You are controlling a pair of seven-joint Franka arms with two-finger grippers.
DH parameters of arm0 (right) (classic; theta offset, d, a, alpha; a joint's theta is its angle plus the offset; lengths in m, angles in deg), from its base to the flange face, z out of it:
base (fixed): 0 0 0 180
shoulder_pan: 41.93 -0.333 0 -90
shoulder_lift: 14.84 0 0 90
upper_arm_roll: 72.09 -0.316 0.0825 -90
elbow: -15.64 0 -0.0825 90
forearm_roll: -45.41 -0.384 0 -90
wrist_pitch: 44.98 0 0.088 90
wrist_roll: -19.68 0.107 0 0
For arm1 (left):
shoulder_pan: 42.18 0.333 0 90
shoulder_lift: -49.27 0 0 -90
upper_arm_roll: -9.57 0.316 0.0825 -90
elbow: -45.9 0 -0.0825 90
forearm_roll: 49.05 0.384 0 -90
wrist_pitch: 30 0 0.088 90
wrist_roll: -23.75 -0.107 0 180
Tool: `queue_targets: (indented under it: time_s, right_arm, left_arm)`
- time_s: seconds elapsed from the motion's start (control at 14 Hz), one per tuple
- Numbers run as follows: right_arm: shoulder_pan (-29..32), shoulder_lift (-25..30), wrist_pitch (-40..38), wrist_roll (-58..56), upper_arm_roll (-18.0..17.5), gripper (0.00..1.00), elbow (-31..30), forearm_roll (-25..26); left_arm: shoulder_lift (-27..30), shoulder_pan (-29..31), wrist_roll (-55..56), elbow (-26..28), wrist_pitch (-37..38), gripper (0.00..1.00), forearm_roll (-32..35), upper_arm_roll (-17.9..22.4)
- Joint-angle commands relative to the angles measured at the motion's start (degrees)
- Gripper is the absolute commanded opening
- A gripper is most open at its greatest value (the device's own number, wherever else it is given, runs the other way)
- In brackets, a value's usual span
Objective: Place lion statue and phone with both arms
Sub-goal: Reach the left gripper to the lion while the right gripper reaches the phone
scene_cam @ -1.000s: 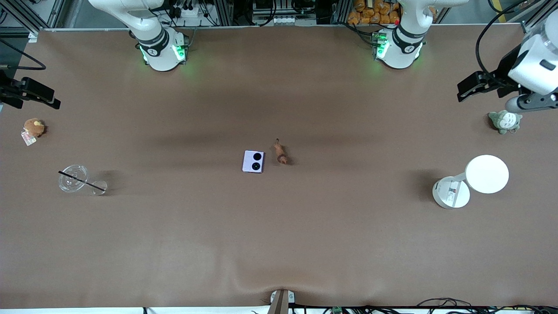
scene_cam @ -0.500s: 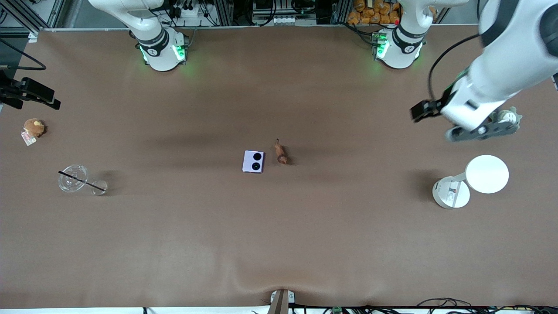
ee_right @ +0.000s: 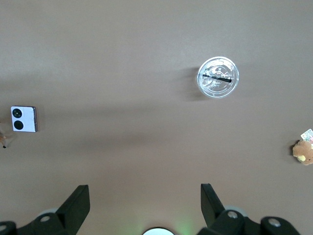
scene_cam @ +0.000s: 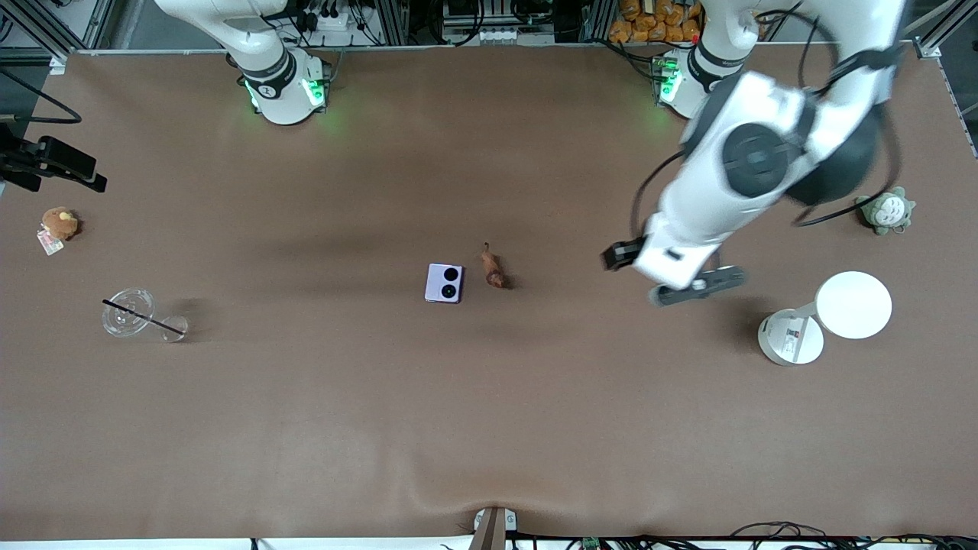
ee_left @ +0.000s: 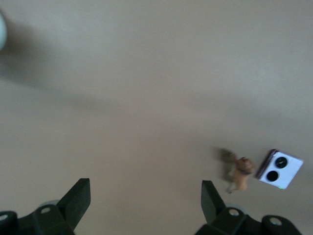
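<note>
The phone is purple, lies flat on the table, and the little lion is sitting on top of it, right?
Not quite. The front view shows the lion statue on the table beside the phone, not on top. The phone is purple and lies flat.

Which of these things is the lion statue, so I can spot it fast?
Look to the middle of the brown table, where a lavender phone lies. The lion statue is right beside it, toward the left arm's end, apart from it. It is a tiny, slender brown figurine, thinner than the squarish phone and far from both plush toys at the table's ends.
</note>
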Motion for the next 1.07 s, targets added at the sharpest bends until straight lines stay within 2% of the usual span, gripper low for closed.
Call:
queue_targets:
  time_s: [0.0, 0.43, 0.79, 1.0]
  right_arm:
    - [0.4, -0.8, 0.4, 0.2, -0.2, 1.0, -0.7, -0.3]
    - [-1.9, -1.8, 0.6, 2.8, -0.4, 1.0, -0.5, -2.0]
    - [-11.1, -6.6, 3.1, 14.9, -0.4, 1.0, -0.3, -2.6]
    - [-14.2, -11.2, 6.0, 18.3, -0.4, 1.0, -0.1, -5.9]
  left_arm:
    - [-4.3, -4.5, 9.5, -1.4, -5.0, 1.0, -0.1, 0.2]
    - [-12.8, -11.2, 23.5, -2.0, -17.1, 1.0, 1.2, 0.7]
    - [-20.4, -15.8, 33.4, -8.4, -19.1, 1.0, 2.6, 1.6]
    - [-23.1, -18.6, 33.3, -9.3, -22.4, 1.0, 2.3, 3.2]
